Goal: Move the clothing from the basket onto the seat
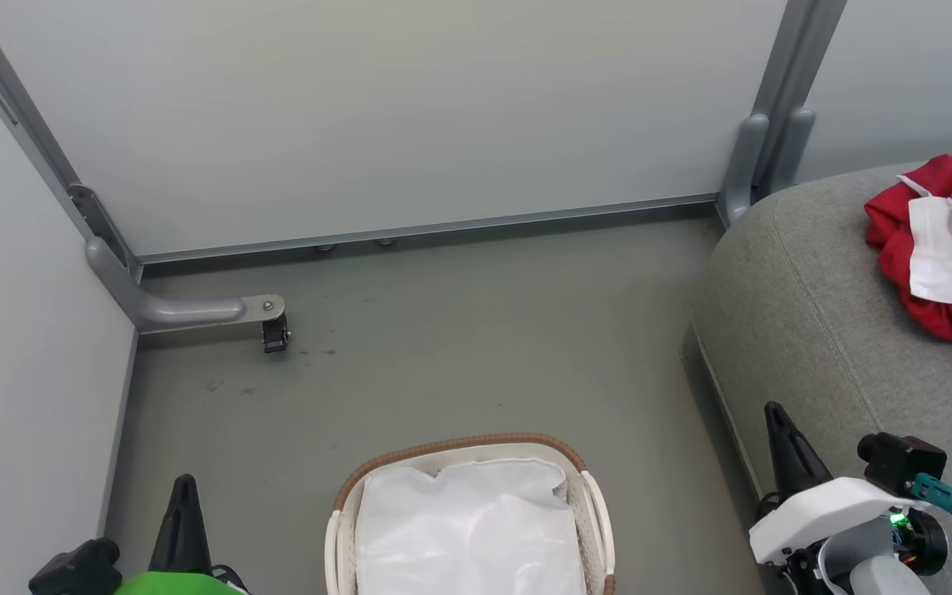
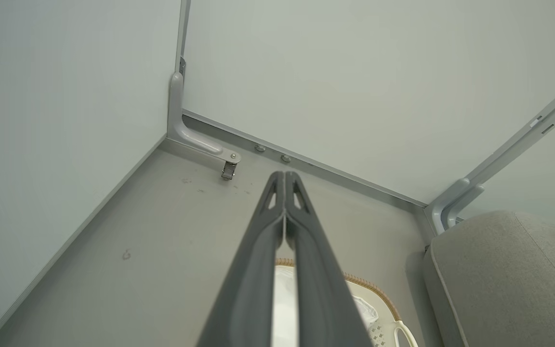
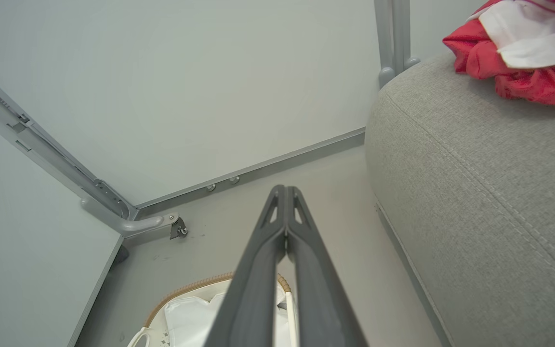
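Observation:
The red clothing (image 1: pixel 947 248) with white panels lies crumpled on the grey seat (image 1: pixel 806 306) at the right, and shows again (image 3: pixel 523 48) at the top right of the right wrist view. On the floor at bottom centre stands the cream basket (image 1: pixel 596 512) with its brown rim, holding a white liner or fabric and no red garment that I can see. My left gripper (image 1: pixel 184 483) is at the lower left, shut (image 2: pixel 284 176) with nothing in it. Beside the seat's front edge, my right gripper (image 1: pixel 776 411) is also shut (image 3: pixel 285 189) and empty.
Pale partition walls close off the back and left. A grey metal bracket with a small caster (image 1: pixel 275 330) juts onto the floor at the back left. A second grey post (image 1: pixel 761 157) stands by the seat's back corner. Grey floor (image 1: pixel 459 330) lies between basket and wall.

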You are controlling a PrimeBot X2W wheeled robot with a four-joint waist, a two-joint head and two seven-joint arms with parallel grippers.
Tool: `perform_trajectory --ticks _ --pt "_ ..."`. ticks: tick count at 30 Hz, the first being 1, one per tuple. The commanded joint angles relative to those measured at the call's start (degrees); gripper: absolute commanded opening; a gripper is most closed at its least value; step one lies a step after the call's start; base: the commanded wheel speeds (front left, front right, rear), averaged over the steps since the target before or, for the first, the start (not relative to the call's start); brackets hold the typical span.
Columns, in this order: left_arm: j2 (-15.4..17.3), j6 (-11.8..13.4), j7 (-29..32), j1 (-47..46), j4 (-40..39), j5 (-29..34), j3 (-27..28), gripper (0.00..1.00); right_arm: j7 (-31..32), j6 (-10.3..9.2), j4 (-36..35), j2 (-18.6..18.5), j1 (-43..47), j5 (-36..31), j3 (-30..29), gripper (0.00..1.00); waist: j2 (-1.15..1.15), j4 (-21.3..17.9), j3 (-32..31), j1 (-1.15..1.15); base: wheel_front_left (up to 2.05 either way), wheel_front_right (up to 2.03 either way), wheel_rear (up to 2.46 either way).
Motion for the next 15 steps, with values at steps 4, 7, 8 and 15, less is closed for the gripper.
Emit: perform_trajectory --ticks 4,7,8,15 --pt "0.26 -0.26 1.24 -2.35 -1.20 -5.03 0.53 0.00 1.27 -0.01 -1.69 -0.31 -0.65 5.54 -0.61 0.00 0.00 0.11 0.02 0.00 0.00 0.00 0.00" --pt "0.27 -0.29 1.92 -2.68 -1.27 -7.57 0.67 0.00 1.94 -0.01 -2.01 -0.33 -0.61 8.23 -0.84 0.00 0.00 0.18 0.03 0.00 0.00 0.00 0.00" --pt "0.27 -0.31 2.18 -2.81 -1.30 -8.48 0.72 0.00 2.19 -0.01 -2.13 -0.33 -0.59 9.21 -0.92 0.00 0.00 0.21 0.03 0.00 0.00 0.00 0.00" --pt "0.31 -0.39 3.79 -3.58 -1.44 -14.31 1.07 0.00 3.78 -0.02 -2.83 -0.36 -0.52 15.39 -1.46 0.00 0.00 0.39 0.06 0.00 0.00 0.00 0.00"
